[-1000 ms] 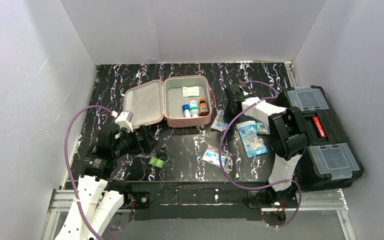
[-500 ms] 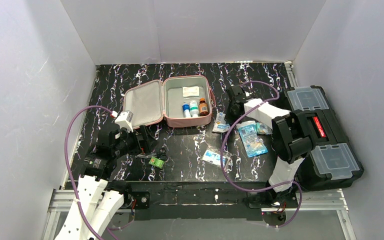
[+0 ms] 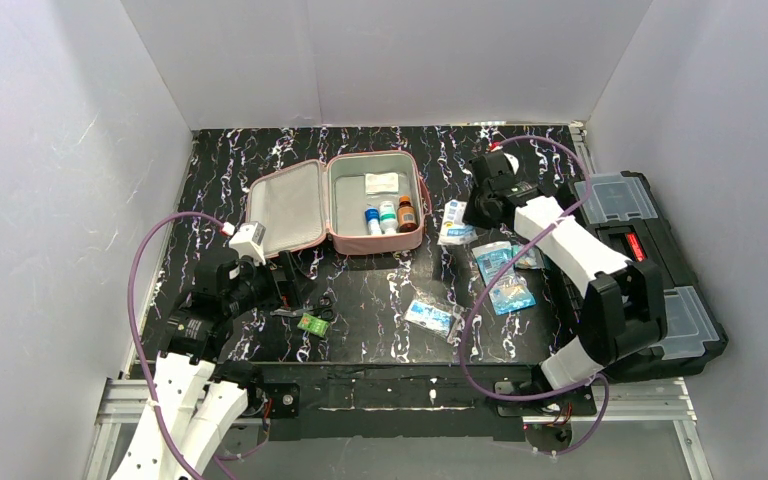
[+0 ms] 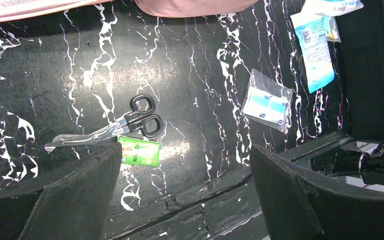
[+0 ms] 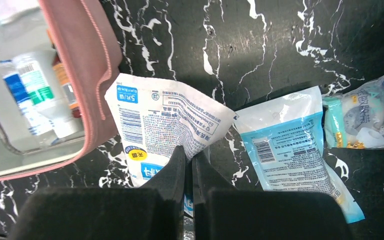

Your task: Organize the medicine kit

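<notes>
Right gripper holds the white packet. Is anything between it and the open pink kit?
Nothing loose. Only the pink side wall of the medicine kit lies between the white packet in the right gripper and the grey compartment; the packet would have to pass over it. Three small bottles sit just inside that wall.

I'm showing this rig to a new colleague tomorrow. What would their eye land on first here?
The open pink medicine kit sits at the back centre, three small bottles inside it. Just right of it, the right gripper pinches a white printed packet. Near the front left, the left gripper hangs wide open over black-handled scissors and a green packet.
</notes>
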You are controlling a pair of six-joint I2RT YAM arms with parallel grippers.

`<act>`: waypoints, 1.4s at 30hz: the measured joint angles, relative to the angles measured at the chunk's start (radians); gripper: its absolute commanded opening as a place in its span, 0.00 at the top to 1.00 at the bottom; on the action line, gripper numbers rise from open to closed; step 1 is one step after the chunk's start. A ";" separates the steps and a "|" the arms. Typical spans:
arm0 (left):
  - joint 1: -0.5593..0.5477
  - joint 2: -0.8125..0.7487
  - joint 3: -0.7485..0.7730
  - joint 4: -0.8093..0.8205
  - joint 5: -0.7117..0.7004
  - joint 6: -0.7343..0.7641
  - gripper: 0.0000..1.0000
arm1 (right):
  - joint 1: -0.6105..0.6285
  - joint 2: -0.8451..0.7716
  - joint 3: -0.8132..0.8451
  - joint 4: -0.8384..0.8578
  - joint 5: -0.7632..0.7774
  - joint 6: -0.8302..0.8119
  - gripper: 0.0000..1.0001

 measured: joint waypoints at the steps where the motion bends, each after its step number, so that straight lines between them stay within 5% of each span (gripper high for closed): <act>1: 0.000 0.000 0.000 0.000 0.000 0.000 0.01 | 0.001 -0.010 0.008 -0.004 0.000 -0.004 0.99; 16: 0.000 -0.009 0.000 0.000 0.004 0.000 0.01 | 0.054 0.046 0.275 -0.044 -0.054 -0.015 0.99; 42: 0.000 -0.008 0.000 0.000 0.004 0.000 0.00 | 0.113 0.712 0.984 -0.062 -0.159 -0.159 0.99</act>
